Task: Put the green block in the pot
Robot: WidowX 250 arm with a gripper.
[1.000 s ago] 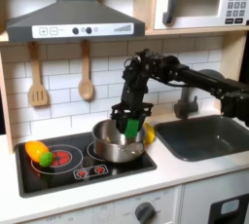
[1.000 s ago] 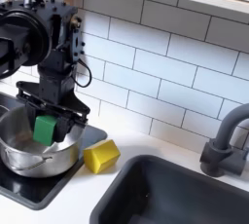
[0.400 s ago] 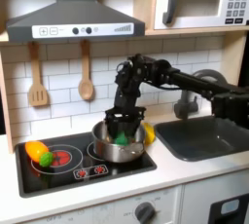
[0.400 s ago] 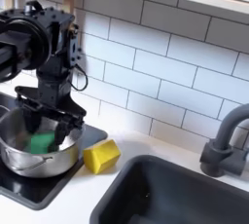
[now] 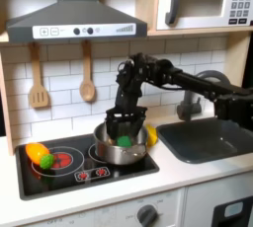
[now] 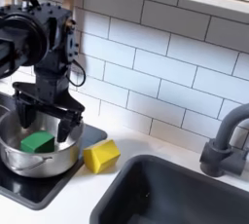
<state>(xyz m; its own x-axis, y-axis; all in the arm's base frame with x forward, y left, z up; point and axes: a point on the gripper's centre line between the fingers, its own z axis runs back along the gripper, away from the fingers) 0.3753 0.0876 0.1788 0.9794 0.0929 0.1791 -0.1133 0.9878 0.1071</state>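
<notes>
A toy kitchen seen from two cameras. At the left in the second exterior view, the silver pot (image 6: 29, 155) sits on a black stovetop (image 6: 58, 184) set into the pale bench (image 6: 97, 194). The green block (image 6: 38, 142) lies flat inside the pot, on its floor, and nothing holds it.

Directly above the pot hangs the black gripper (image 6: 41, 121), its fingers spread wide with empty space between them. The block sits just below and between the fingertips, apart from them as far as can be judged. The task looks done; the move that remains is likely a straight lift upward, clear of the pot's rim.

Just beside the pot, on the second exterior view's right, rests a yellow toy piece (image 6: 101, 155), close to the gripper's path if it swings sideways. Beyond that lies a dark sink (image 6: 185, 194) with a grey tap (image 6: 229, 135).

In the first exterior view, an orange toy with a green ball (image 5: 40, 155) lies on the left burner, well apart from the pot (image 5: 120, 147) and the gripper (image 5: 123, 124). Behind, two wooden utensils (image 5: 61, 80) hang on a white tiled wall.
</notes>
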